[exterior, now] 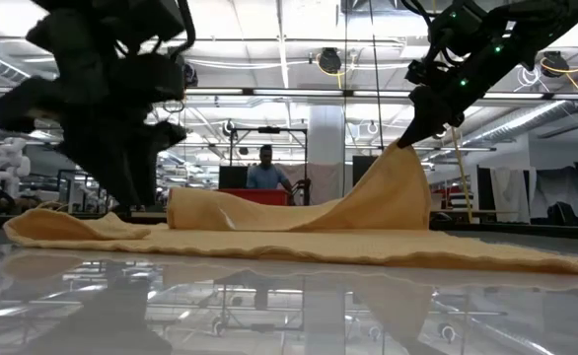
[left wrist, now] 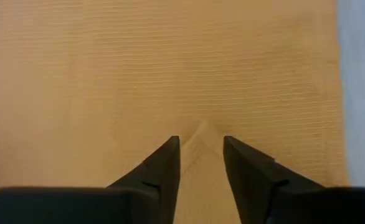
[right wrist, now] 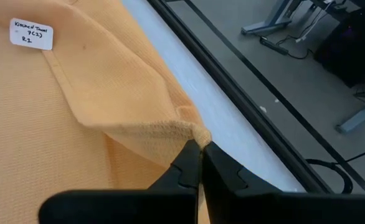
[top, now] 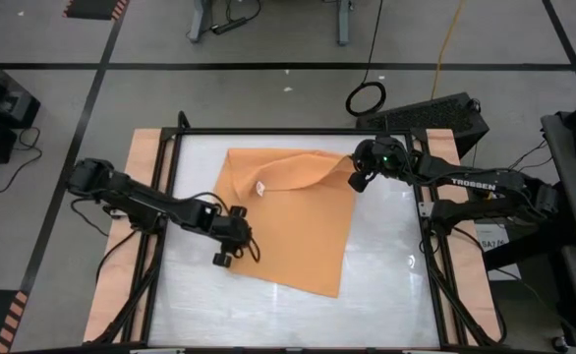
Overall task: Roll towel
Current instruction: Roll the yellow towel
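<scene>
One towel [top: 293,221], orange-tan, spread on white table [top: 386,285], one white tag [top: 261,189] near far-left part. Two grippers: right gripper [top: 355,179] closed on towel's far-right corner, lifting it off table; left gripper [top: 231,246] at towel's near-left edge, fingers [left wrist: 164,168] partly apart, closing above small fabric ridge.

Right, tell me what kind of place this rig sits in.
Probably a robotics lab or workshop: a framed white test table on grey floor marked with black tape lines, loose cables, and open ceiling pipes over more workstations.
</scene>
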You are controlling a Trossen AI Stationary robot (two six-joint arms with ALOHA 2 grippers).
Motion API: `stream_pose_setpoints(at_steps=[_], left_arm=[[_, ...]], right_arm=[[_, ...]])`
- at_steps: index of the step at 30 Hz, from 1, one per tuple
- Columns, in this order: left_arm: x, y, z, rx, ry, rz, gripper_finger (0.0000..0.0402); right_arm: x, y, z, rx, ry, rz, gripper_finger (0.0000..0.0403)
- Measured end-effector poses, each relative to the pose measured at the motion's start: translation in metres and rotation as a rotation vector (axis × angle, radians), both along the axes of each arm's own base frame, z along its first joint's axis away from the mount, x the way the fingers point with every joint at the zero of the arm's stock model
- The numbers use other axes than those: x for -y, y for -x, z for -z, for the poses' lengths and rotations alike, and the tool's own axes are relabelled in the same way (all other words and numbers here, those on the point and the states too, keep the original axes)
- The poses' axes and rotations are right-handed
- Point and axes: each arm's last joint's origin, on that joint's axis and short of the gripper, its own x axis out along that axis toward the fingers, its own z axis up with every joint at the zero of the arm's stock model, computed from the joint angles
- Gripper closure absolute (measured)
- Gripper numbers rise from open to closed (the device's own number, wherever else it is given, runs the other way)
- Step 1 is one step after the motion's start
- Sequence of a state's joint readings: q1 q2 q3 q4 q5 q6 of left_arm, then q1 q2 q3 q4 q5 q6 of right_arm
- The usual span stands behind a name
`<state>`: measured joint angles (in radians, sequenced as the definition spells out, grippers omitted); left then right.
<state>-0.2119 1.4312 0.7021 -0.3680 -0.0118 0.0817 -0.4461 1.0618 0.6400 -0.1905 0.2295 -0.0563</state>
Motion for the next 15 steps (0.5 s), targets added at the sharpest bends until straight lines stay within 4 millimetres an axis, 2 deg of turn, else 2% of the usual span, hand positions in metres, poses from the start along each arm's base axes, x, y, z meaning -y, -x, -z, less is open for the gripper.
stream_pose_setpoints(at_steps=[8, 13, 15], left_arm=[[0.002, -0.007, 0.023, -0.073, -0.042, 0.112, 0.033], [0.003, -0.01, 0.024, -0.046, -0.054, 0.146, 0.0386], [0.003, -0.01, 0.021, -0.039, -0.057, 0.136, 0.0395]], right_arm=[[-0.001, 0.0, 0.0, 0.006, -0.014, -0.022, 0.0403], [-0.001, 0.0, 0.0, 0.002, -0.009, -0.026, 0.0403], [-0.001, 0.0, 0.0, 0.002, -0.009, -0.026, 0.0403]])
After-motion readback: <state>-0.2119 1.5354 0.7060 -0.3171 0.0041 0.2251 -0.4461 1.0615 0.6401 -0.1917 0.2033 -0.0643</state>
